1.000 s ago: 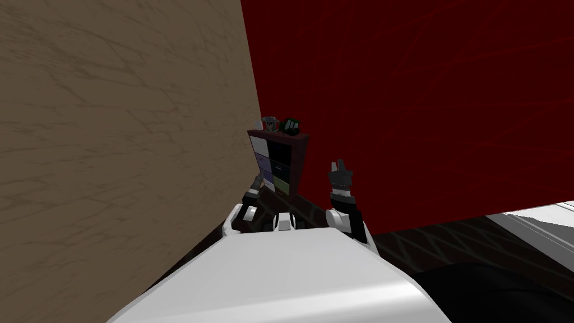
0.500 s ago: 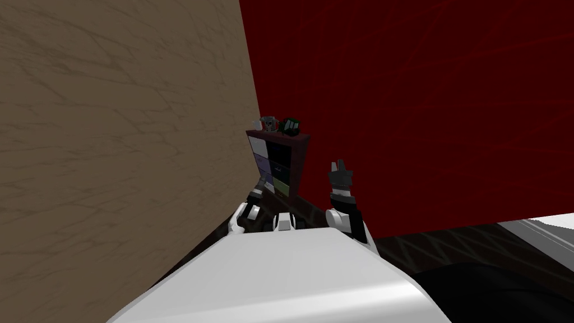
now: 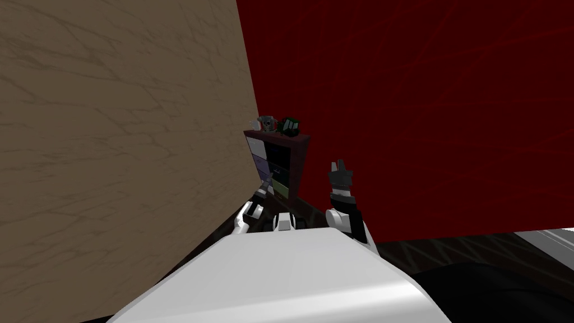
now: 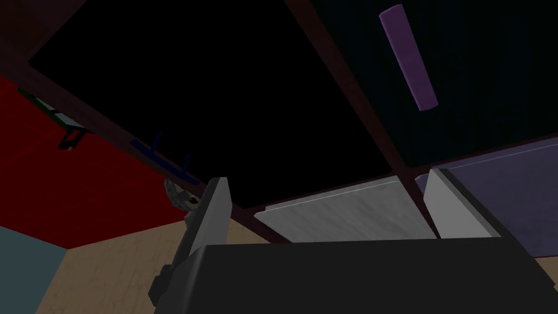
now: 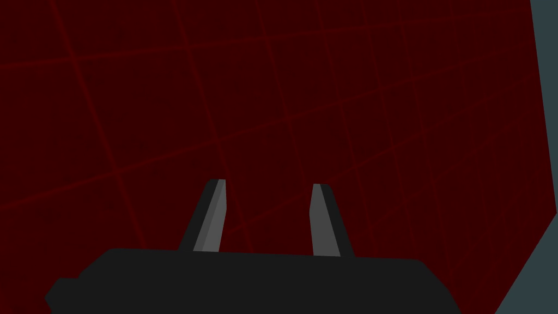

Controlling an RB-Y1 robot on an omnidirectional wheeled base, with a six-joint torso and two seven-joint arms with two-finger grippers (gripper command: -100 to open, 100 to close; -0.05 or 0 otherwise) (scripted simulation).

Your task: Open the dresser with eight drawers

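The dresser (image 3: 276, 161) has a dark red-brown frame and two columns of drawers, and stands in the corner between the tan wall and the red wall. My left gripper (image 3: 268, 180) is right at its upper drawers. In the left wrist view the left gripper (image 4: 332, 204) stands open with nothing between its fingers, close before a grey drawer front (image 4: 349, 213), a black one (image 4: 218, 103) and a purple one (image 4: 507, 185). A purple bar handle (image 4: 408, 57) sits on a dark front. My right gripper (image 3: 339, 166) is raised beside the dresser, open and empty (image 5: 270, 188).
A tan wall (image 3: 112, 140) rises close on my left and a red wall (image 3: 420, 112) runs behind the dresser. A small grey figure (image 3: 269, 123) and a green object (image 3: 290, 125) stand on the dresser top. Dark floor (image 3: 448, 249) lies to the right.
My left hand has moved forward and to the right, closer to the dresser's upper drawers. The head view has shifted slightly. The right arm has stayed still.
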